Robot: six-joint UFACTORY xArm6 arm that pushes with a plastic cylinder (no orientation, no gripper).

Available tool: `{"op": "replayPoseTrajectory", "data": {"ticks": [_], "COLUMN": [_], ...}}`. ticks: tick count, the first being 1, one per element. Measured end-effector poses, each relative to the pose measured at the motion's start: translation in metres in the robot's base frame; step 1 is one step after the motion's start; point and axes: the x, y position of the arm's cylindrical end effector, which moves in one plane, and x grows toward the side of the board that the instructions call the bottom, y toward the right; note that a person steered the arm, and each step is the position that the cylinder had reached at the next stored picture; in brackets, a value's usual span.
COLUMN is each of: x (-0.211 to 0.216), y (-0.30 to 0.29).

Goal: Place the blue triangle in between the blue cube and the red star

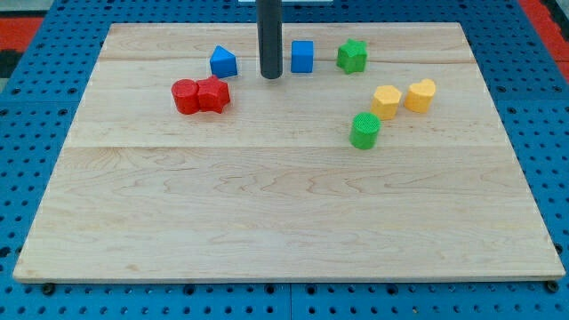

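The small blue triangle block (pixel 223 62) sits near the view's top left of the pale wooden board (pixel 284 222), just above the two red blocks. Those two touch each other: a rounded red block (pixel 185 96) on the left and a lobed one I take for the red star (pixel 213 93) on the right, though its shape is hard to be sure of. My tip (pixel 270 75), the bare end of a dark rod with nothing to open or close and nothing held, rests between the blue triangle and the blue cube (pixel 302 56), touching neither. I judge the triangle is not yet between cube and star, perhaps too close to the star. Off to the view's right, well apart, are a green star-like block (pixel 352 56), two yellow blocks (pixel 386 100) (pixel 420 94) and a green cylinder (pixel 364 130), none in my way.
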Motion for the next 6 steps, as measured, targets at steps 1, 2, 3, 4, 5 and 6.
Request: {"op": "replayPoseTrajectory", "data": {"ticks": [1, 2, 3, 4, 5, 6], "x": [0.006, 0.006, 0.011, 0.013, 0.010, 0.008], "y": [0.008, 0.017, 0.020, 0.001, -0.028, -0.070]}}
